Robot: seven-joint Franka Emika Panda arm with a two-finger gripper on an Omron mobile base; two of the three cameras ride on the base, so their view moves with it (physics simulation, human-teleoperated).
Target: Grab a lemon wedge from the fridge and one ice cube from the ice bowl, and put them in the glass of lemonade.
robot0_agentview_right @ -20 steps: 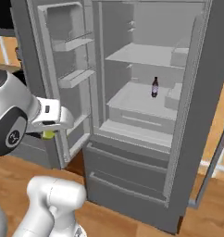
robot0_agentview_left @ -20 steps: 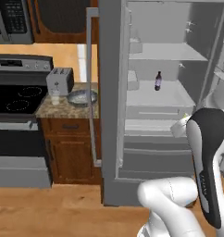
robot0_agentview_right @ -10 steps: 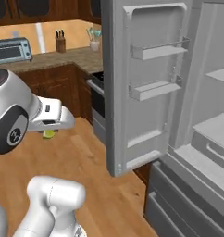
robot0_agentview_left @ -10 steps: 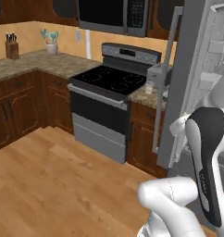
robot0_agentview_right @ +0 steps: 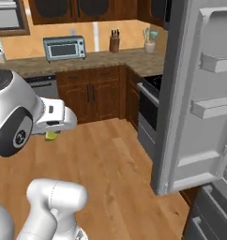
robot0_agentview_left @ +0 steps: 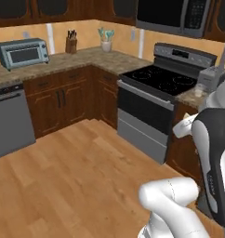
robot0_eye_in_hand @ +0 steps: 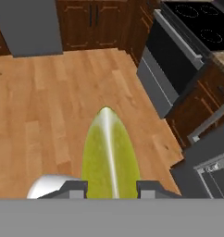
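A home kitchen: dark wood cabinets [robot0_agentview_left: 63,100] under a speckled stone counter [robot0_agentview_left: 86,56], a black-topped steel range [robot0_agentview_left: 154,100] with a microwave [robot0_agentview_left: 172,16] above, a toaster oven [robot0_agentview_left: 22,52], a knife block [robot0_agentview_left: 70,44], a dishwasher [robot0_agentview_left: 9,122], the open fridge [robot0_agentview_right: 200,93] door, and wood plank flooring [robot0_agentview_left: 72,181].

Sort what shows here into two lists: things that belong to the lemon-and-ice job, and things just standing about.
Job:
- lemon wedge, pinched in the gripper
- fridge, door open
- glass of lemonade, on the counter past the stove

Standing about:
- stove
- toaster oven
- knife block
- utensil holder
- silver toaster
- microwave
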